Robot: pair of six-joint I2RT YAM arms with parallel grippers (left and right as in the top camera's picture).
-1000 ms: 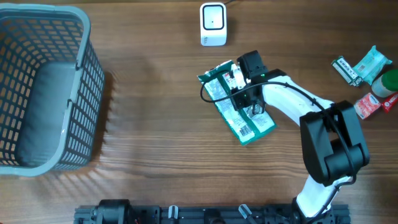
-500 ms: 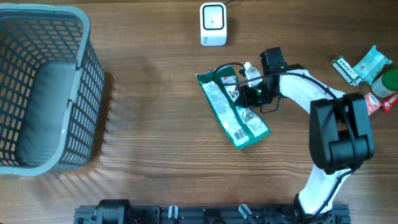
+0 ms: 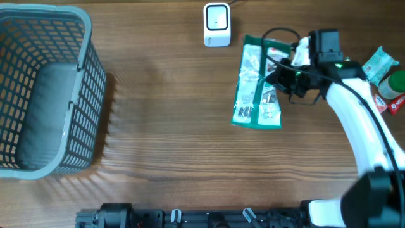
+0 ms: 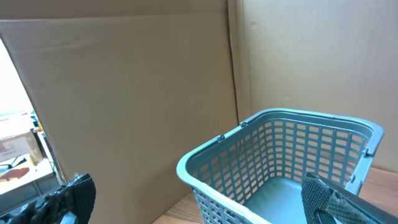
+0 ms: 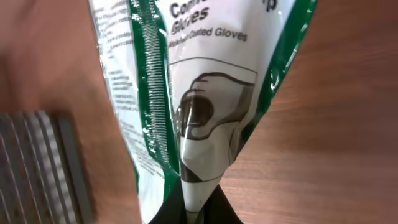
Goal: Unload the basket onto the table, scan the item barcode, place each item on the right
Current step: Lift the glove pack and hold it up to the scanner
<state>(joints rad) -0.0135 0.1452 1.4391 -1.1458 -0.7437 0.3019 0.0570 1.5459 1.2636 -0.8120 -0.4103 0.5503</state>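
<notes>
The item is a green and white packet of gloves. It is lifted off the wood just right of the white scanner, with its printed side and barcode end toward the camera. My right gripper is shut on the packet's right edge. In the right wrist view the packet hangs from the pinch of the right gripper, its film creased between the jaws. My left gripper is open, and one black finger shows at each side. It does not show in the overhead view.
A grey mesh basket stands at the far left and is also the basket in the left wrist view. Small packets and a green bottle lie at the right edge. A blurred grey ribbed thing shows left of the packet.
The right gripper closed on the packet, lifted it off the table and carried it right and toward the back. The packet swung to hang nearly straight. The left arm stayed put.
</notes>
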